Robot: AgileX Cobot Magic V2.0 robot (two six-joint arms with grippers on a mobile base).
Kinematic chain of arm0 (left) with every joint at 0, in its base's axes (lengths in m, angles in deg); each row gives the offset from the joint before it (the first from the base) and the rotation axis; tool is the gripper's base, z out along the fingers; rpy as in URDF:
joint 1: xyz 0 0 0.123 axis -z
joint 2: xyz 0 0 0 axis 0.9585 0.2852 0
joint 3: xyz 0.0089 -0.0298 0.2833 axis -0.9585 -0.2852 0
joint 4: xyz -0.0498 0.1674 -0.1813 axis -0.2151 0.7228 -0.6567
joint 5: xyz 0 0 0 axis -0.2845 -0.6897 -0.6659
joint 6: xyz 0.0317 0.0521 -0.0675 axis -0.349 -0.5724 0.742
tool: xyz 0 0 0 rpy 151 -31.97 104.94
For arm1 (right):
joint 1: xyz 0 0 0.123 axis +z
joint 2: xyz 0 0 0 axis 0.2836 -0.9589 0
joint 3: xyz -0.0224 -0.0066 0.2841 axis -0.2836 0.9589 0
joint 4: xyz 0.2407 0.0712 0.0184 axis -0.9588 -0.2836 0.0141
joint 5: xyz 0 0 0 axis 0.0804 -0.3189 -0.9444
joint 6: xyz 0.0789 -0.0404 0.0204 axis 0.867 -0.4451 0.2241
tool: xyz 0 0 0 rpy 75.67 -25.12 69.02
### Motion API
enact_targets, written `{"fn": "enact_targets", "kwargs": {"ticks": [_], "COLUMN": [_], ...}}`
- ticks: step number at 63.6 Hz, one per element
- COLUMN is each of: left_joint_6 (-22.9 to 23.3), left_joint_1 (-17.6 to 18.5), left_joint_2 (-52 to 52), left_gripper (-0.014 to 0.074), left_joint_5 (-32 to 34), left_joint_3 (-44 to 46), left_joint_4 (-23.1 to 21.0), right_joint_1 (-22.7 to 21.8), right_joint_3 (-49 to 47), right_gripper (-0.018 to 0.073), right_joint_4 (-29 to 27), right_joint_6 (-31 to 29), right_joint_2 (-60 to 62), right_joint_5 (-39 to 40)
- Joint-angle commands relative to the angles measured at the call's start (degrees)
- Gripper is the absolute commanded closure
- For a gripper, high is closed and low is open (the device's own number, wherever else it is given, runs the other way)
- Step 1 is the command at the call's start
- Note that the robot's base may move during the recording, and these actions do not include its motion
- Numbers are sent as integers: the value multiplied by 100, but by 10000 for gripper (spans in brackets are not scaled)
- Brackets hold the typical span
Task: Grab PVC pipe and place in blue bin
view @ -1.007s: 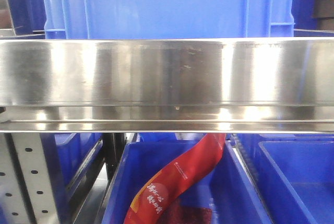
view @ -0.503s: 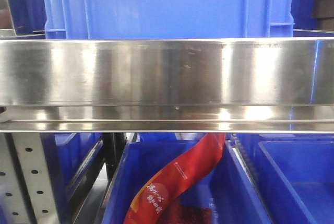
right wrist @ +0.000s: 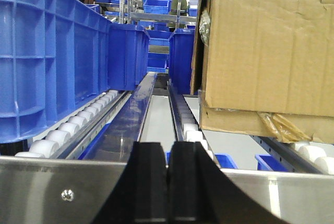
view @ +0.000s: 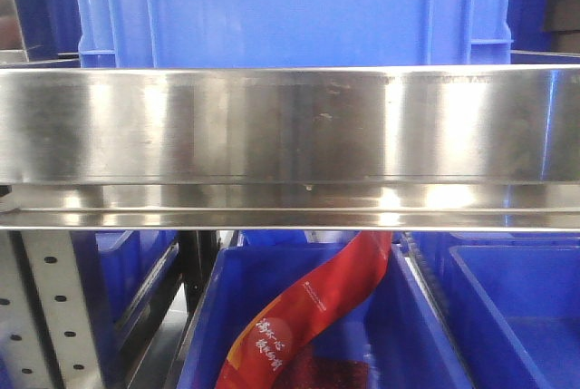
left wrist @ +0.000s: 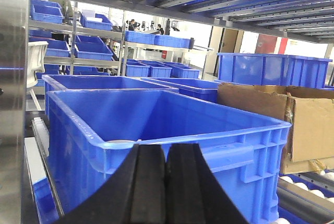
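No PVC pipe shows in any view. My left gripper (left wrist: 165, 153) is shut and empty, its black fingers (left wrist: 148, 182) pressed together just in front of the near wall of a large blue bin (left wrist: 250, 156) with something pale just inside the near rim. My right gripper (right wrist: 168, 153) is shut and empty, in front of a steel shelf rail (right wrist: 62, 192), facing down a roller lane. In the front view neither gripper shows; a blue bin (view: 290, 8) stands on the steel shelf (view: 290, 126).
A cardboard box (right wrist: 266, 51) sits right of the right gripper and blue crates (right wrist: 47, 51) stand left on rollers (right wrist: 68, 130). Below the shelf a blue bin (view: 408, 316) holds a red packet (view: 308, 316). A cardboard box (left wrist: 302, 125) stands right of the left bin.
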Motion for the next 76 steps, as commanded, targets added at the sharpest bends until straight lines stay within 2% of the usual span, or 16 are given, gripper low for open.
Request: {"fn": "enact_targets", "kwargs": {"ticks": [1,48,52,60,76], "left_joint_6": [9,-5,-28,-42,-42], "left_joint_1": [-22,-22,-69,-462,-1813], "left_joint_2": [-30,-45,-109,-496,-1935], "left_gripper": [708,708,708,708,708], "left_joint_5": [78,88,73,85,107], "left_joint_3": [-2,-61,-225,-916,-2499], "left_joint_4": [-26,-26,77,545,546], "right_joint_1": [-20,-20,-20,-20,-20], "right_joint_3": [13,13,13,13,13], "right_gripper": [727,727,727,727,727], "right_joint_4": [51,51,51,51,51], "right_joint_6": [-7,-7,-7,-7,-7], "right_joint_2": [16,16,16,16,16], "right_joint_5": [56,56,56,56,56]}}
